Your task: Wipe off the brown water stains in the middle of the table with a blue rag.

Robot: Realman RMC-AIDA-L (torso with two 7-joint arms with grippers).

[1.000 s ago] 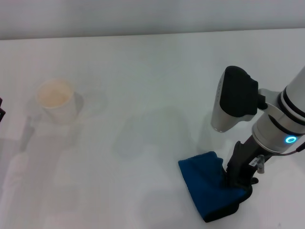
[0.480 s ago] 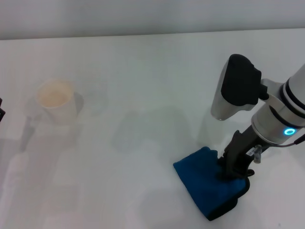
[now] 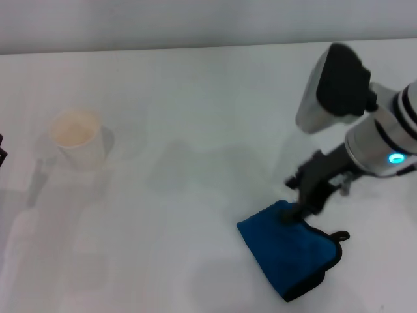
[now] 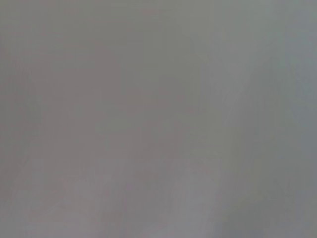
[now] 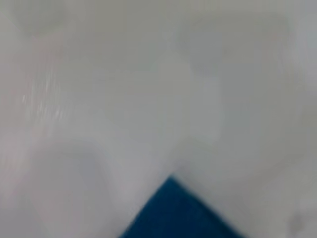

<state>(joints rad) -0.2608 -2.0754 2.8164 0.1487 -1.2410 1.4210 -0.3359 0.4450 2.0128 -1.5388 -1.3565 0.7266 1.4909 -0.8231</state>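
The blue rag point(image 3: 287, 253) lies flat on the white table point(image 3: 195, 85) at the front right, its black trim and small loop on its near right side. A corner of the rag also shows in the right wrist view point(image 5: 178, 213). My right gripper point(image 3: 301, 199) hangs open just above the rag's far edge and holds nothing. No brown water stain shows in the middle of the table, only faint grey shadows. Of my left gripper point(image 3: 2, 153), only a dark sliver shows at the left edge. The left wrist view shows plain grey only.
A white cup point(image 3: 78, 138) with a tan inside stands at the left of the table. The table's far edge runs along the top of the head view.
My right gripper pushed the rag slightly left, then lifted up and away toward the far side, leaving the rag on the table. The rag's loop is now uncovered.
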